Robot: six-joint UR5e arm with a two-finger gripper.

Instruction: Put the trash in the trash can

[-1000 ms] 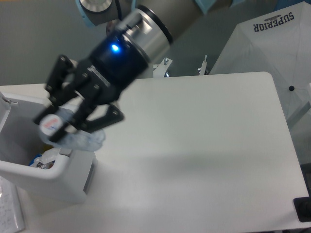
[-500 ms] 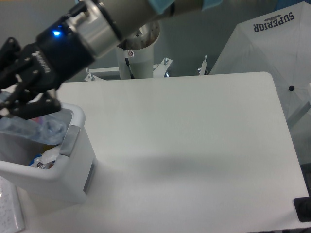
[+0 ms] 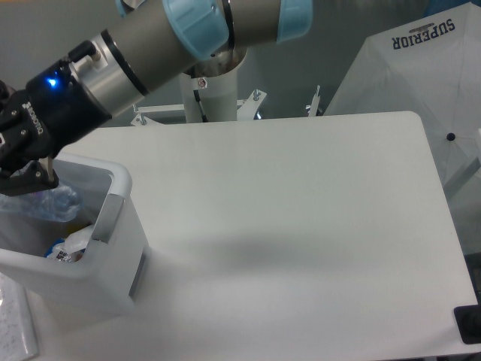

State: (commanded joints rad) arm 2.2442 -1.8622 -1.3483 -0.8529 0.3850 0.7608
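Note:
The trash can (image 3: 113, 226), a white boxy bin with a grey tab on its near rim, stands at the table's left edge. My gripper (image 3: 16, 183) hangs over its opening, partly cut off by the frame's left edge. A clear plastic bottle (image 3: 46, 204) is over the bin's opening, right under the dark fingertips (image 3: 34, 177). Whether the fingers still grip it is hidden. Lower in the bin lies a pale crumpled piece (image 3: 74, 242) with a bit of blue beside it.
The arm's white base column (image 3: 214, 86) rises behind the table. A white cover printed SUPERIOR (image 3: 421, 68) stands at the right. A sheet of paper (image 3: 15, 323) lies at the lower left, a dark object (image 3: 467, 323) at the lower right corner.
My gripper carried the bottle leftward from the bin's near rim to over its opening.

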